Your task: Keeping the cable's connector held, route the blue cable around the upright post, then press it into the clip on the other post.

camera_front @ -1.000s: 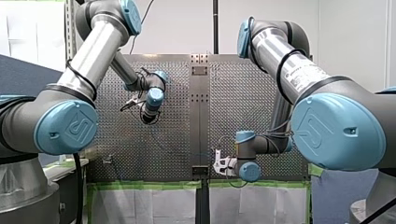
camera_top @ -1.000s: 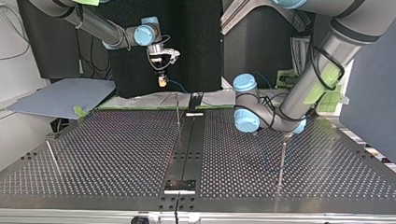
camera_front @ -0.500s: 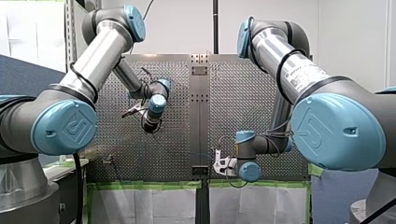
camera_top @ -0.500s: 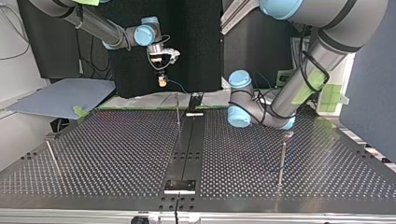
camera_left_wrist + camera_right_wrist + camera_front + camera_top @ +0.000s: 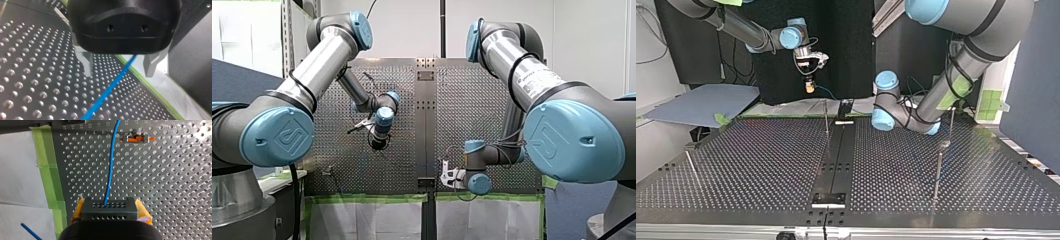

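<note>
Perforated table (image 5: 761,165): right gripper (image 5: 110,206) clamps connector (image 5: 109,213); left gripper (image 5: 118,73), unclenched, straddles blue cable (image 5: 105,93). Routing unstarted, we judge; next, grasp it.

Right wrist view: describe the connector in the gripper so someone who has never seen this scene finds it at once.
Over the perforated table, follow the blue cable back to my right gripper. It ends in the connector, a dark grey block clamped between the yellow pads. Rows of small holes on its faces set it apart from the orange clip beside the cable.
</note>
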Robot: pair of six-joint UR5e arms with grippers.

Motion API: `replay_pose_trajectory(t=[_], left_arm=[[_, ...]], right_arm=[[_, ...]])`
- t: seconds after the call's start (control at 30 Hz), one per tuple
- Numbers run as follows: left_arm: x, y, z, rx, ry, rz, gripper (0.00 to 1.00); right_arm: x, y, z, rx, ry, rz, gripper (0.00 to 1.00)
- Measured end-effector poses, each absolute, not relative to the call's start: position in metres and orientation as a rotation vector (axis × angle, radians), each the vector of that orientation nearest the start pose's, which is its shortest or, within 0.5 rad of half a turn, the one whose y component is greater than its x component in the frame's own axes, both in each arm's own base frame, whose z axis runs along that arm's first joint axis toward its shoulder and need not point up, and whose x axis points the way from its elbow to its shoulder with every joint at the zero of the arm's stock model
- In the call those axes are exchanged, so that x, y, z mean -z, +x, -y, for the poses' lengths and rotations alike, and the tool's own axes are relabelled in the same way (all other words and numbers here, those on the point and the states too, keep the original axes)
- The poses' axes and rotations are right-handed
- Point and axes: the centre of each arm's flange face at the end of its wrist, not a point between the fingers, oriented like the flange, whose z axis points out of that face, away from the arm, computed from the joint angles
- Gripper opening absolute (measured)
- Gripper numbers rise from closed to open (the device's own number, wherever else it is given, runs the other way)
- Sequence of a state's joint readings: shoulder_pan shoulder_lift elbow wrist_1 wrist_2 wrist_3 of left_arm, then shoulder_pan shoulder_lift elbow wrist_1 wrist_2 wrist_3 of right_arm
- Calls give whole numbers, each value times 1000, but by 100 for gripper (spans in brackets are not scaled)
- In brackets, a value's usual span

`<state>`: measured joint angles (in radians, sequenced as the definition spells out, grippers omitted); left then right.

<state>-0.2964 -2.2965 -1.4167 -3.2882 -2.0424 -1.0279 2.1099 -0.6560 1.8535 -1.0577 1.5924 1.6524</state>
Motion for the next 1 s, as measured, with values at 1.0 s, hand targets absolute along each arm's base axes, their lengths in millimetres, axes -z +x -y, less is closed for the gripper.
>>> replay_pose_trajectory(t=[1.0], left_arm=[[-63,546,309,-452,613,-2203,100]], right_arm=[[56,402,418,-1536,1683,1072,0]])
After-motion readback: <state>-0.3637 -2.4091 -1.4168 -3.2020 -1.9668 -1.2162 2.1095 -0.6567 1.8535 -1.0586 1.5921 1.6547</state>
